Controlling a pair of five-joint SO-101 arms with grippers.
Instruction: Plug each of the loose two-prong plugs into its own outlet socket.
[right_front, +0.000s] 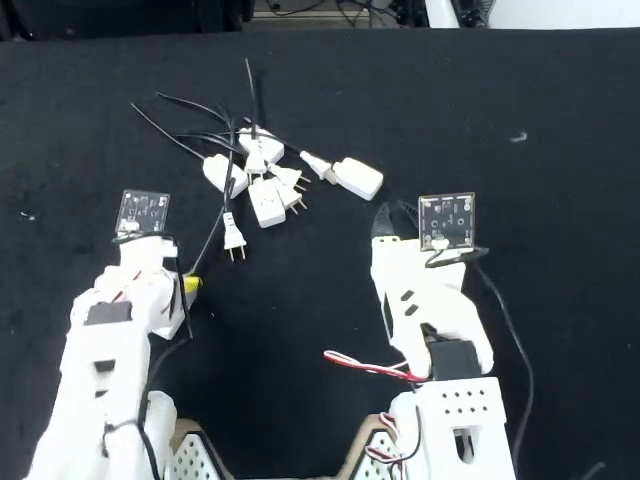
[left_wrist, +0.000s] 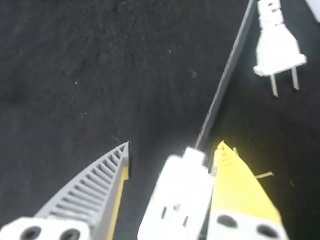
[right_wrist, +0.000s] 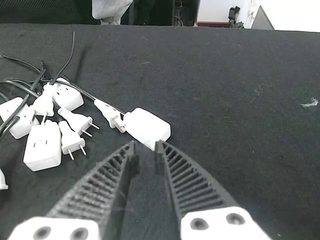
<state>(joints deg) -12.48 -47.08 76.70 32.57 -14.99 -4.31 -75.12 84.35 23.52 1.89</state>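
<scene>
Seemingly mid-pickup, the left gripper (left_wrist: 172, 146) stands released around an outlet socket (left_wrist: 175, 200) low in the frame, needing to clench before meeting the loose plug (left_wrist: 277, 45) at upper right, while the right gripper (right_wrist: 146, 150) hangs barely parted, empty.

A black, felt-like cloth tabletop (right_front: 560, 300) spreads across nearly the whole high view, with a pale speck of lint (right_front: 517, 137) at mid-right. Along the frame's top edge, a narrow strip of grey floor (right_front: 300, 18) carries dark loose cables (right_front: 345, 8). A bright white panel (right_front: 560, 12) sits at upper right.
</scene>
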